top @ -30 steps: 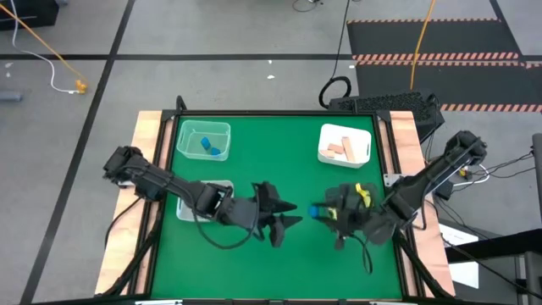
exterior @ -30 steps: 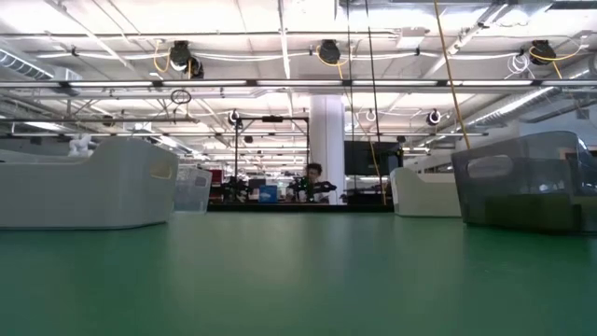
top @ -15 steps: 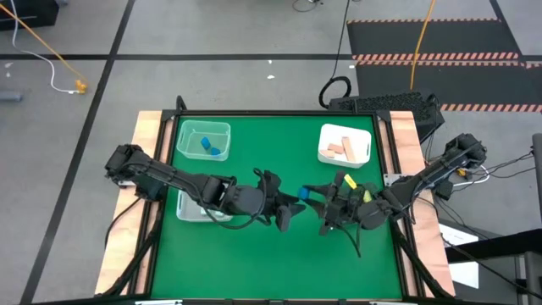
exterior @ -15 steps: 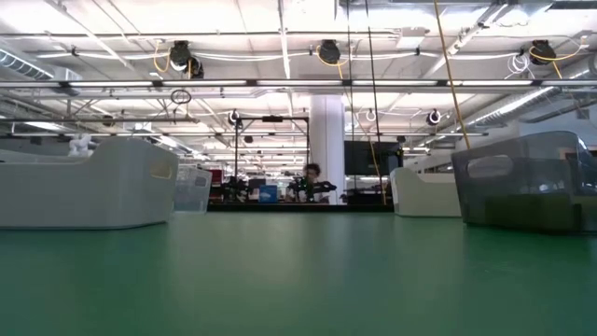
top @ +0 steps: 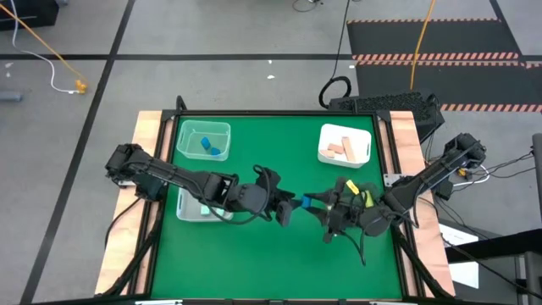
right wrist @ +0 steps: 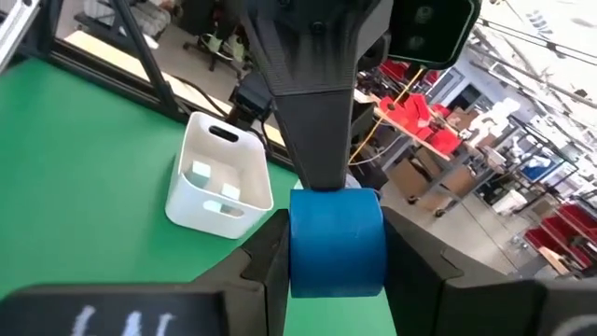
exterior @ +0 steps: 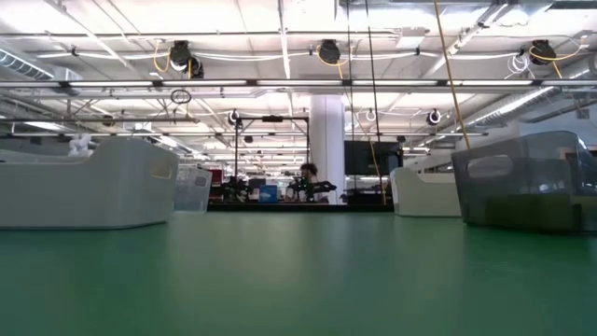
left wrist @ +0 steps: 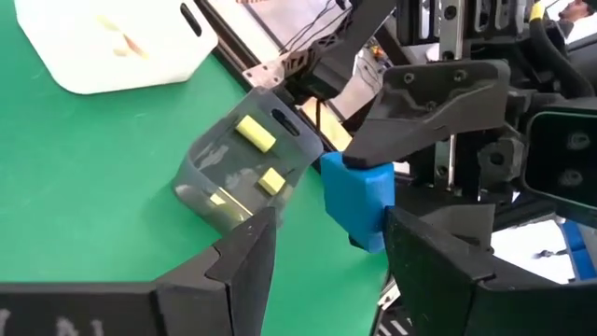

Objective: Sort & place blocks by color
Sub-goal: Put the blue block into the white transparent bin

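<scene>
Mid-air handover above the surface [top: 254,254], between the white tray of tan blocks [top: 345,146] and the clear tray of blue ones [top: 203,140]. Blue block [left wrist: 359,198] clenched in the right gripper [top: 312,202]; left gripper [top: 286,208] spread around it, not yet closed. Risk: early release, or misaligned closing on a corner, dropping the block. Fingertips nearly touching. Bare green surface below.

Robotics lab or workshop hall, green table [top: 254,254] on a grey tiled floor [top: 85,93] with hazard-striped mats [top: 423,58], ceiling pipes [exterior: 280,84] and strip lights, far benches with gear, red bins [right wrist: 560,224], a person [exterior: 305,172] far off
</scene>
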